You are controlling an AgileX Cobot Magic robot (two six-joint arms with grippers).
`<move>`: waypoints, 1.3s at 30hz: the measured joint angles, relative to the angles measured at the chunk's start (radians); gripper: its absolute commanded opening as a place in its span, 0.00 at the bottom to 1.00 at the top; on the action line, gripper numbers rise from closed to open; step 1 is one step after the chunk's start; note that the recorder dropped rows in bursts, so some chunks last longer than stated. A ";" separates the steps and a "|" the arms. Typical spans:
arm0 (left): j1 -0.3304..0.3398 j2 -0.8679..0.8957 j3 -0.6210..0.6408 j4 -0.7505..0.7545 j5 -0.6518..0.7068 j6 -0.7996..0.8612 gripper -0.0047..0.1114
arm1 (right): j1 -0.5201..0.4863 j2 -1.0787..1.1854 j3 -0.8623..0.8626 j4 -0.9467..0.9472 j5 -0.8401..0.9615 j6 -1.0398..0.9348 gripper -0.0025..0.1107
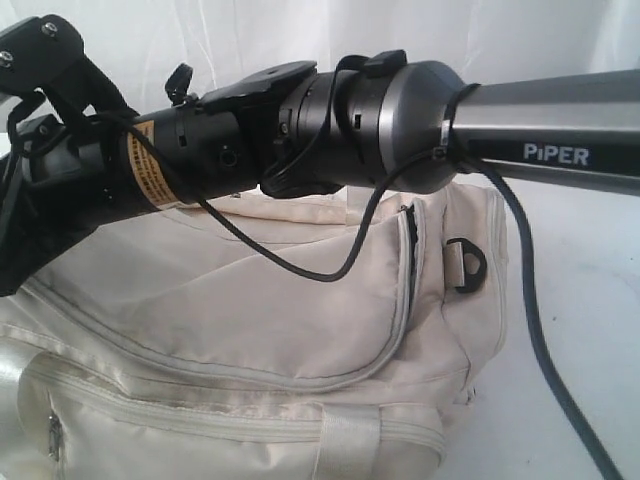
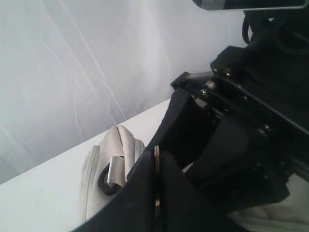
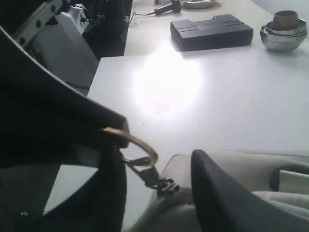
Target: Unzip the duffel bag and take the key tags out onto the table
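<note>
The cream duffel bag [image 1: 250, 330] lies on the white tabletop [image 1: 590, 300] as the right arm [image 1: 540, 130] stretches across above it. The left hand [image 2: 157, 166] is clamped tight on the brass ring [image 3: 141, 145] of a zipper pull [image 3: 163, 186] at the bag's edge. The right hand [image 3: 157, 166] hangs close beside it, fingers apart, holding nothing.
</note>
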 measured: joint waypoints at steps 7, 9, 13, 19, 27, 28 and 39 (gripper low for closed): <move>0.000 0.000 -0.002 0.015 0.006 0.000 0.04 | 0.004 0.000 0.000 0.002 -0.016 -0.008 0.02; 0.000 0.000 -0.002 0.015 0.006 0.000 0.04 | 0.004 0.000 0.000 0.002 -0.016 -0.008 0.02; 0.000 0.000 -0.002 0.015 0.014 0.000 0.06 | 0.006 0.000 0.000 0.002 -0.014 -0.008 0.02; 0.000 0.000 -0.004 0.015 0.053 -0.002 0.39 | 0.012 0.000 0.000 0.008 0.050 -0.008 0.02; 0.000 0.000 -0.005 0.013 0.097 -0.039 0.58 | 0.010 0.002 0.000 0.012 0.090 -0.006 0.02; 0.000 0.000 -0.005 0.009 0.124 -0.039 0.58 | 0.010 0.002 0.000 0.012 0.092 -0.006 0.02; 0.000 0.000 -0.005 -0.383 0.237 0.208 0.58 | 0.010 0.002 0.000 0.018 0.112 0.023 0.02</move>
